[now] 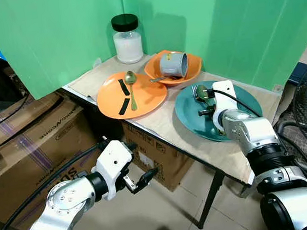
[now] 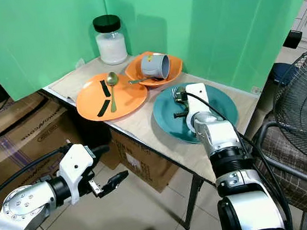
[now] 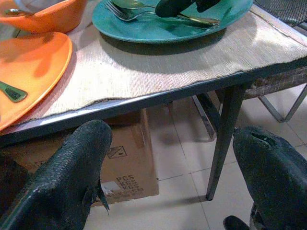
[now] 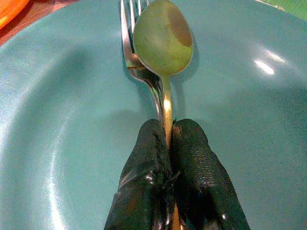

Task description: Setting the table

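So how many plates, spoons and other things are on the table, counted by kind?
Plates: 2, an orange plate and a teal plate
Bowls: 1, an orange bowl
Cups: 1, a grey cup on its side in the bowl
Spoons: 3, a gold spoon, a spoon in the bowl and a spoon pinched by the right tool
Forks: 1
Jars: 1
Total: 9

1. Teal plate (image 4: 57, 143): glossy, smooth glaze with highlights.
2. Spoon (image 4: 163, 36) and fork (image 4: 132, 48): polished metal, the spoon brassy.
3. Right gripper (image 4: 170, 143) fingers: black, finely textured rubber.
4. Tabletop (image 3: 158, 72) cover: matt woven cloth.
5. Jar (image 1: 127, 39): clear glass, black lid.
6. Boxes (image 1: 40, 138): matt cardboard.
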Robot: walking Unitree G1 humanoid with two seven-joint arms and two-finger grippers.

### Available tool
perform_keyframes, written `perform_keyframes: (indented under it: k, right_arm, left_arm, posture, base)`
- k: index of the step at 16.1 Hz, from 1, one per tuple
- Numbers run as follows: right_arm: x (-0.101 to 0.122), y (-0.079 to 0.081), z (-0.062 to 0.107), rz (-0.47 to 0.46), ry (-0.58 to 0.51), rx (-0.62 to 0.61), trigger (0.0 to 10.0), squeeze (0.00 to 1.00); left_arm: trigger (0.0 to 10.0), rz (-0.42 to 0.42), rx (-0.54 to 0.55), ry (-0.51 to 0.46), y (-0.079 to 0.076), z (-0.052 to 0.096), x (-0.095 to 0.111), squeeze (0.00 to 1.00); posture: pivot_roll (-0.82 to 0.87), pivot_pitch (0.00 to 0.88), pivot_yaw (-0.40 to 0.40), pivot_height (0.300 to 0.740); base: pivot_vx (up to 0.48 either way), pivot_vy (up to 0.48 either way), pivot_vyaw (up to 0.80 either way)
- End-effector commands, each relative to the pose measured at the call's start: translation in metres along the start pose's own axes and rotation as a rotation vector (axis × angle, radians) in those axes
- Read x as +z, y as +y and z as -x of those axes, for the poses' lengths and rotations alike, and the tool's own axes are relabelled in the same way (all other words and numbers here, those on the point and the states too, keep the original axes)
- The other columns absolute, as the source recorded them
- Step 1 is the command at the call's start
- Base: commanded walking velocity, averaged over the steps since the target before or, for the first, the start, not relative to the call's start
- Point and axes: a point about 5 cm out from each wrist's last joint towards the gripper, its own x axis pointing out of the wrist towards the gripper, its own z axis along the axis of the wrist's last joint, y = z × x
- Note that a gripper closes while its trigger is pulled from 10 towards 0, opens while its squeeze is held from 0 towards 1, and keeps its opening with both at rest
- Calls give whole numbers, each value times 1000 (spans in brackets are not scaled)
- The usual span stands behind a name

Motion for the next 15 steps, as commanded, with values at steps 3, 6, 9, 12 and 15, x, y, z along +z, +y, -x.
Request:
perform_keyframes:
  k: [3, 6, 9, 12, 15]
  right_arm:
    - [14, -10, 2, -37, -53, -13, 0, 0]
    - [32, -22, 8, -97, -147, -8, 0, 0]
    - [51, -25, 21, -168, -283, 52, 0, 0]
    - [62, -16, 55, -176, -479, 234, 9137, 0]
    - [41, -14, 100, -110, -569, 263, 10000, 0]
  left_arm:
    - [10000, -12, -3, 12, 3, -2, -1, 0]
    - [10000, -13, 3, 9, 4, -3, 0, 0]
    - [10000, -10, 19, -8, 7, -4, 2, 0]
    - [10000, 4, 147, -100, 17, -9, 16, 0]
    - [10000, 41, 349, -159, 20, -15, 27, 0]
  posture:
    - [133, 0, -3, 740]
    - [133, 0, -3, 740]
    - [130, 0, -3, 740]
    - [121, 0, -8, 740]
    - [113, 0, -10, 740]
  base:
    - [0, 0, 0]
    - [0, 0, 0]
    - [0, 0, 0]
    - [0, 0, 0]
    - [0, 0, -158]
